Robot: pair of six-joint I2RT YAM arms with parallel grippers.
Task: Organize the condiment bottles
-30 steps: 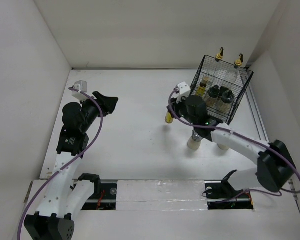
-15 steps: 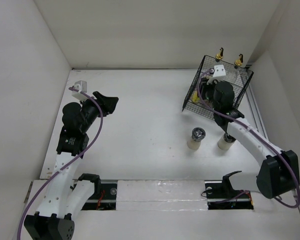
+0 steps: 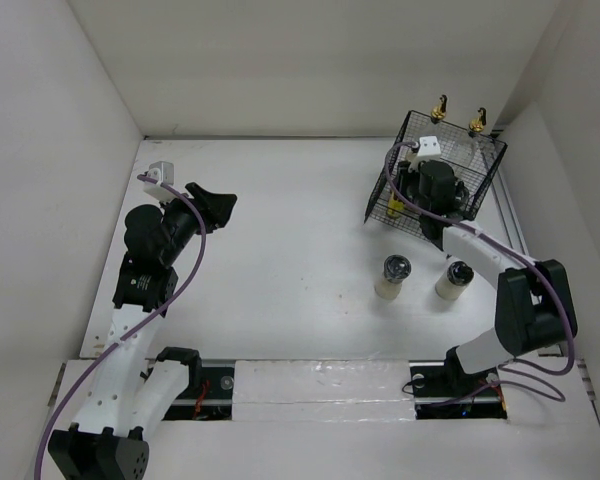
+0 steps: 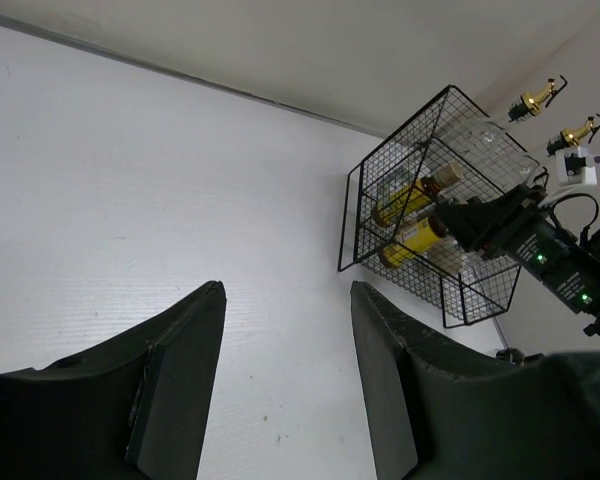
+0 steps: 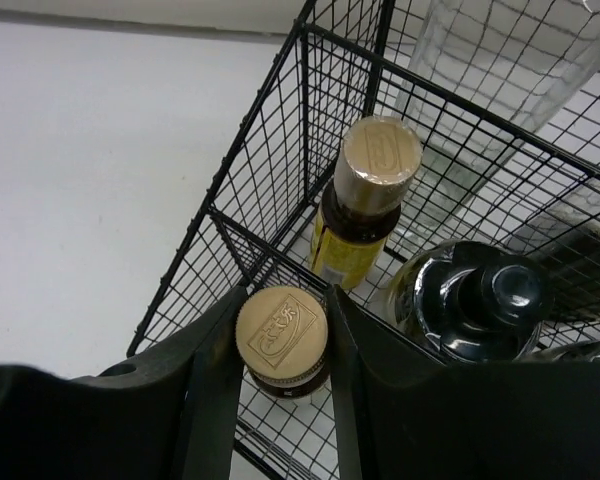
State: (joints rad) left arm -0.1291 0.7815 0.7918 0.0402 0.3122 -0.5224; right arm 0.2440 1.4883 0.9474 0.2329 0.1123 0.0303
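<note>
Right hand point(image 5: 282, 305) is clamped on a gold-capped amber bottle point(image 5: 282, 338) at the wire basket's point(image 5: 242, 175) corner, beside a second amber bottle point(image 5: 365, 205). Two pale jars point(image 3: 394, 276) stand outside on the surface point(image 3: 280, 250). Left hand point(image 4: 285, 340) is parted and empty.

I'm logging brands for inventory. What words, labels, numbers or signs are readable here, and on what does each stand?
No text reads clearly in any view.
Gold cap of the nearer amber bottle: embossed emblem, letters not legible.
Gold cap of the farther amber bottle: embossed mark, not legible.
The yellow label on that farther bottle: too blurred to read.
The dark-lidded jar: no print visible.
</note>
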